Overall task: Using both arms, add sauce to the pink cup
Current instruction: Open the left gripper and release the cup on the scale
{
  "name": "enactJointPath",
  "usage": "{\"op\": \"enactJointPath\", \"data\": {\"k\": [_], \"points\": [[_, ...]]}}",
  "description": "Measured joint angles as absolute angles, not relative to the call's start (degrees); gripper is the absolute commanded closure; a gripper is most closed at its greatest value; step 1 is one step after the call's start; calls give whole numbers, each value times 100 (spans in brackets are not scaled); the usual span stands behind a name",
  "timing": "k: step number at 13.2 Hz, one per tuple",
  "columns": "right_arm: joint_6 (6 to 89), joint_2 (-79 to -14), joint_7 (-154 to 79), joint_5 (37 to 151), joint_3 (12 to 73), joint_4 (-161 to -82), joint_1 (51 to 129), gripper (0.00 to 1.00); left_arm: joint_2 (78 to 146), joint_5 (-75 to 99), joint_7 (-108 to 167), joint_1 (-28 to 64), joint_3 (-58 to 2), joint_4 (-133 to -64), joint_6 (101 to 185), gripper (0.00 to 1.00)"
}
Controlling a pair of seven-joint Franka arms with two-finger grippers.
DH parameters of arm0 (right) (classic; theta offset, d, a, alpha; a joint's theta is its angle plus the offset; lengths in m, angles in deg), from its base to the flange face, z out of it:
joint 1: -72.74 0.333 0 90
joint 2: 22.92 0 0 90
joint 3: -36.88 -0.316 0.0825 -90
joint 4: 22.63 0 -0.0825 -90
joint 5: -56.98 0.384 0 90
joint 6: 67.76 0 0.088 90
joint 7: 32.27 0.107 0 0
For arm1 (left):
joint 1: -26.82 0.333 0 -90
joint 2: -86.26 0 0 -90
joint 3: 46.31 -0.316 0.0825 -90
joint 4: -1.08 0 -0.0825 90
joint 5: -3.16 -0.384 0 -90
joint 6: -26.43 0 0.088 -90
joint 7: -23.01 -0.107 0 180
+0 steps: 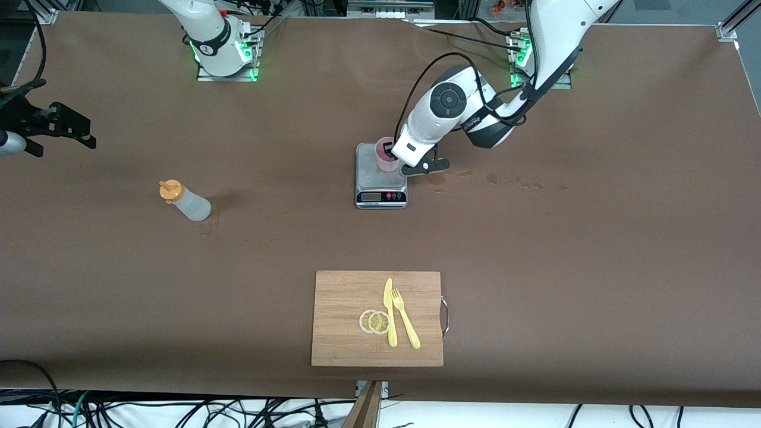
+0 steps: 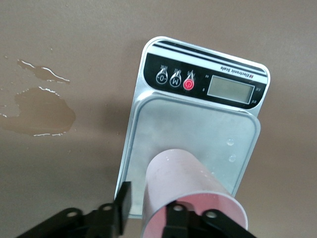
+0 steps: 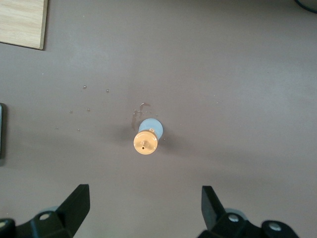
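Observation:
The pink cup (image 1: 385,159) (image 2: 183,178) stands upright on the grey kitchen scale (image 1: 380,191) (image 2: 198,124). My left gripper (image 1: 393,152) (image 2: 148,203) straddles the cup's rim, one finger inside and the other outside. The outside finger shows a gap to the wall, so the jaws are open. The sauce bottle (image 1: 185,202) (image 3: 147,135), whitish with an orange cap, stands on the table toward the right arm's end. My right gripper (image 1: 89,135) (image 3: 143,198) hangs open and empty above the table near the bottle, which shows ahead of its fingertips.
A wooden cutting board (image 1: 345,297) (image 3: 22,22) lies near the front camera with a yellow knife (image 1: 389,312), a fork (image 1: 405,324) and lemon slices (image 1: 374,321). Wet patches (image 1: 493,178) (image 2: 42,111) mark the brown table beside the scale.

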State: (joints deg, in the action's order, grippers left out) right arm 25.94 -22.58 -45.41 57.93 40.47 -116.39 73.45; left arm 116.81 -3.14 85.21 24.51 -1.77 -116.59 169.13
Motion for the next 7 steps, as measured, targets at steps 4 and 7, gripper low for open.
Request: {"op": "enactJointPath", "data": {"k": [4,7], "points": [[2608,-2258,-4541,5785,4047,-11639,7342,0,11640,-315,8526,2486,-200,-11557,16585,0],[2609,-2258,-4541,5777,4052,-11639,7337,0,11368,-316,8532,2603,-192,-11146,15246,0]]}}
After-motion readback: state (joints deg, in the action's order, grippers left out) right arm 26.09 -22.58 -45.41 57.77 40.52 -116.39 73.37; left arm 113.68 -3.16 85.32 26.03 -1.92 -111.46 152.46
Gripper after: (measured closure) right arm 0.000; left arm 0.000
